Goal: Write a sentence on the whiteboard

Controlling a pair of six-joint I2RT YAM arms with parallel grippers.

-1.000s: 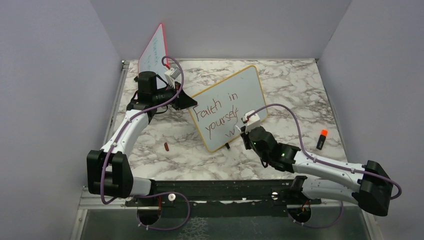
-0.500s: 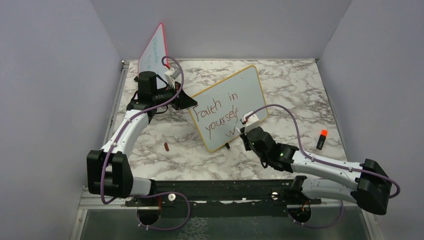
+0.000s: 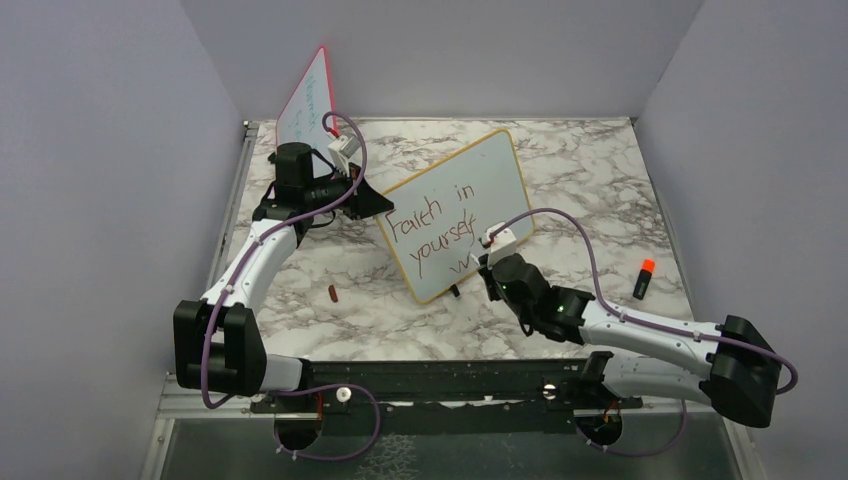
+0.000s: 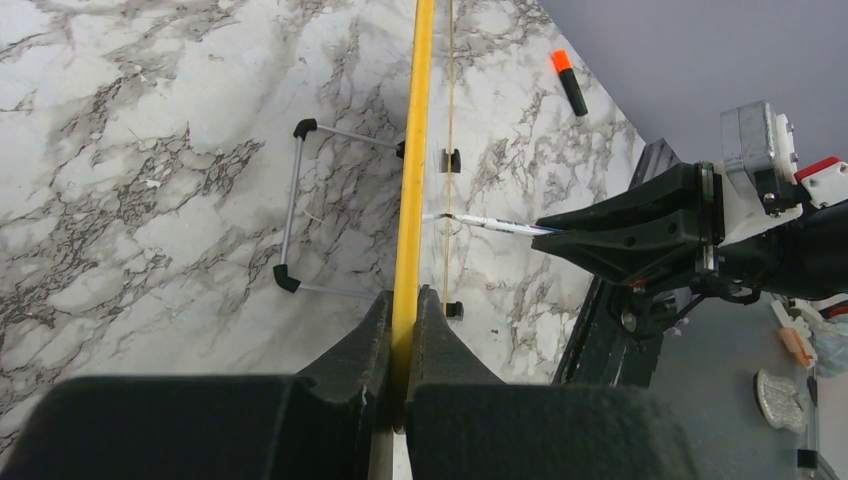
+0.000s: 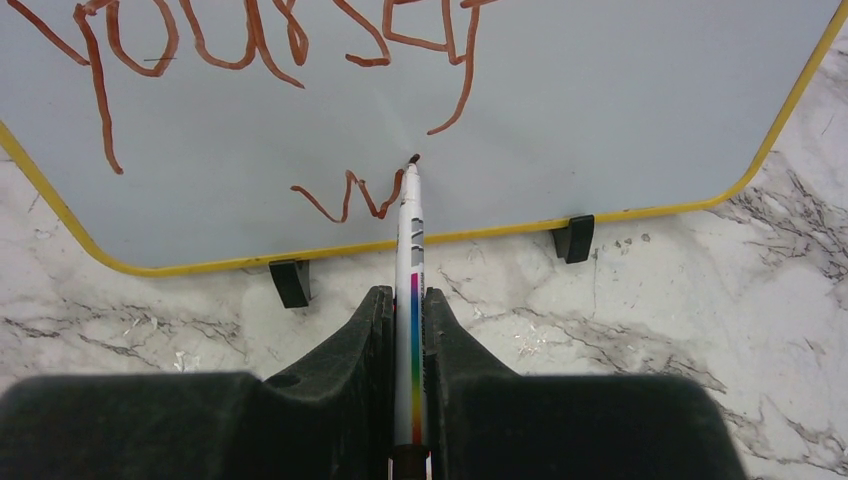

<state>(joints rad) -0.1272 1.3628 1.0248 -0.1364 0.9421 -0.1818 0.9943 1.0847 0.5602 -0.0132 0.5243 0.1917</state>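
The rectangular, yellow-orange-framed whiteboard (image 3: pixel 490 165) stands propped on the grey-veined marble bench (image 3: pixel 580 170) near its middle. In the top view its long axis runs slantwise from near left to far right, and its written face looks toward the right arm. The left end effector (image 4: pixel 404 305) is closed on the board's yellow left edge, one finger on each face. The dark red handwritten sentence (image 3: pixel 435 225) slants along the board's long axis in three lines: "Faith in", "yourself", and a bare "w" below them. The right end effector (image 5: pixel 408 305) is clamped on one slim white marker with a rainbow stripe (image 5: pixel 410 240). Its long axis points straight away from the fingers at the board, and its tip touches the surface at the end of the "w". Two black feet (image 5: pixel 291 282) show under the lower frame, and one thin wire stand (image 4: pixel 292 210) braces the back. There are two boards in all: the second, a red-pink-framed board (image 3: pixel 308 105), leans at the far left corner. A second pen, black with an orange cap (image 3: pixel 643 279), lies well apart at the right. One small dark red piece (image 3: pixel 332 293) lies on the bench near the left arm.
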